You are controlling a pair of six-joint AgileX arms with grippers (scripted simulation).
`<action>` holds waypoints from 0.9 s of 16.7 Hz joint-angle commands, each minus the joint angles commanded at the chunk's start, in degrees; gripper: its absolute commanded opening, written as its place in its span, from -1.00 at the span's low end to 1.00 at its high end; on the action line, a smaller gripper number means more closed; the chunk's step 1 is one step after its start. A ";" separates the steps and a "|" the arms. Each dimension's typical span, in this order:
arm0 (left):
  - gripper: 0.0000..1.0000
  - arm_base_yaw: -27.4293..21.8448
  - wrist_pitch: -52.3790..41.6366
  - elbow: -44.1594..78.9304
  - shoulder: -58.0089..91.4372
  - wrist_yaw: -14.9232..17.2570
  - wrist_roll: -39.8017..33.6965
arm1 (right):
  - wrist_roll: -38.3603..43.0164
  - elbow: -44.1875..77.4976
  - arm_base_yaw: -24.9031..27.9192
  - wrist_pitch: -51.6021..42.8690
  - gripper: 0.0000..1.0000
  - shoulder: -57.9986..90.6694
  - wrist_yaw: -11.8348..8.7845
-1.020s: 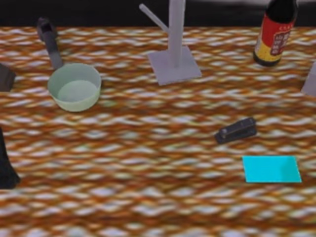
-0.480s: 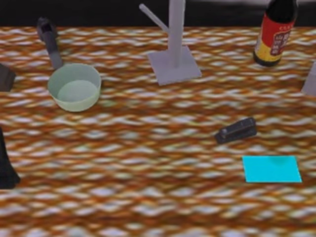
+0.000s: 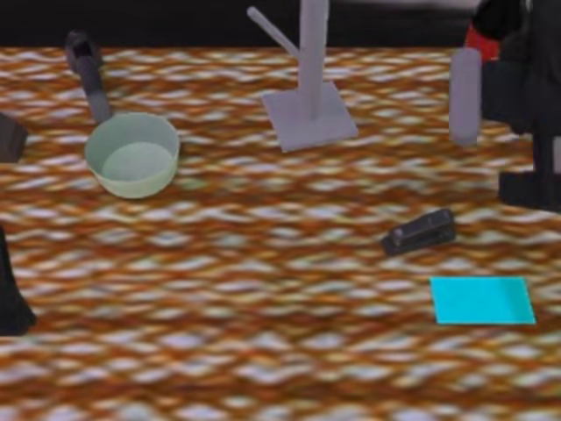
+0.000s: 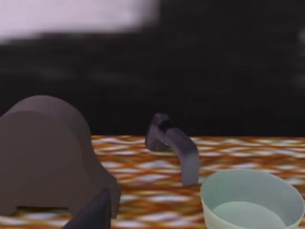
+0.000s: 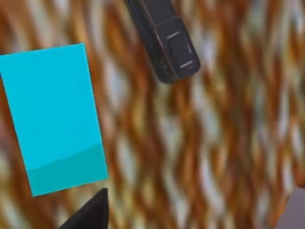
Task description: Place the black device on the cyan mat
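The black device is seen in the top view lying flat on the woven orange-and-white table, right of centre, slanted, with its knobbed end toward the left. The cyan mat lies flat just nearer the camera and slightly to the right; the two are apart, not touching.

The right arm is shown by the top view as a dark mass at the far right edge, above the table and well behind the device; its fingers are not made out there. From the right wrist view only one end of the black device and most of the cyan mat are seen from above, with a single dark fingertip at the frame's edge, so whether the right gripper is spread or closed cannot be told.

The left gripper is parked at the left edge of the table; its fingers cannot be judged either. The left wrist view shows a rounded brown object close by, together with the pale green bowl and the dark long-handled tool behind it.

In the top view, the pale green bowl sits at the far left with the tool beyond it, a grey stand at the far centre, and a grey cylinder beside the right arm. A red-labelled bottle is mostly hidden behind that arm.
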 joint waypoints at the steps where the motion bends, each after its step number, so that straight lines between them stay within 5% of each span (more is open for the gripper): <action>1: 1.00 0.00 0.00 0.00 0.00 0.00 0.00 | -3.17 4.14 0.83 -2.67 1.00 4.71 -0.02; 7: 1.00 0.00 0.00 0.00 0.00 0.00 0.00 | -16.50 22.02 4.32 -13.34 1.00 24.42 0.02; 15: 1.00 0.00 0.00 0.00 0.00 0.00 0.00 | -18.43 24.47 4.55 -14.49 1.00 27.06 0.05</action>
